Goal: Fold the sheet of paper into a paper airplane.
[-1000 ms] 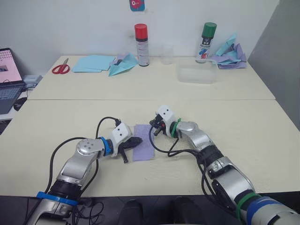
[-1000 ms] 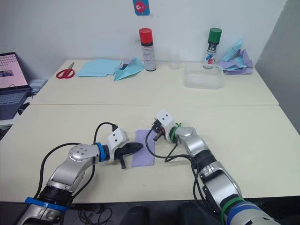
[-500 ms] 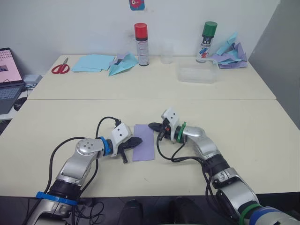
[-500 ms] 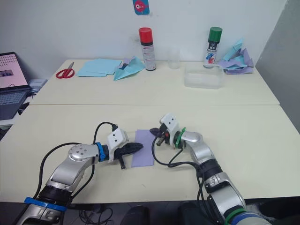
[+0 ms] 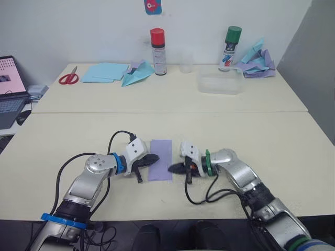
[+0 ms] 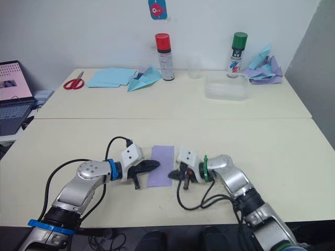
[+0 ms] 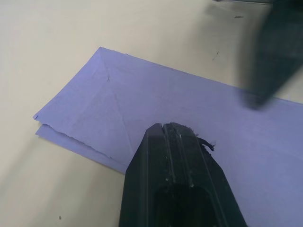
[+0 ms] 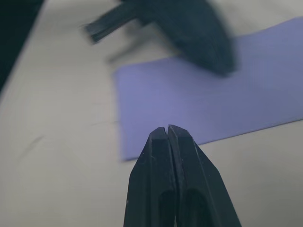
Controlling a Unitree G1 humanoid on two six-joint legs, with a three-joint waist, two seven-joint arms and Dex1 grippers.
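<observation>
Jaws of the left gripper [image 5: 153,157] are clenched, tips pressing on the left edge of the folded sheet of paper [image 5: 160,159]. Right gripper [image 5: 173,168], jaws clenched empty, sits at its right edge, near the surface's [image 5: 272,136] front edge.

Pale lavender sheet of paper [image 5: 160,159], folded in half into a narrow double-layered rectangle, faint diagonal creases at one end, lying flat on the near table between the two grippers

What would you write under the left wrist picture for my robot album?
The left gripper's shut black fingers press on the folded, creased sheet of paper.
</observation>
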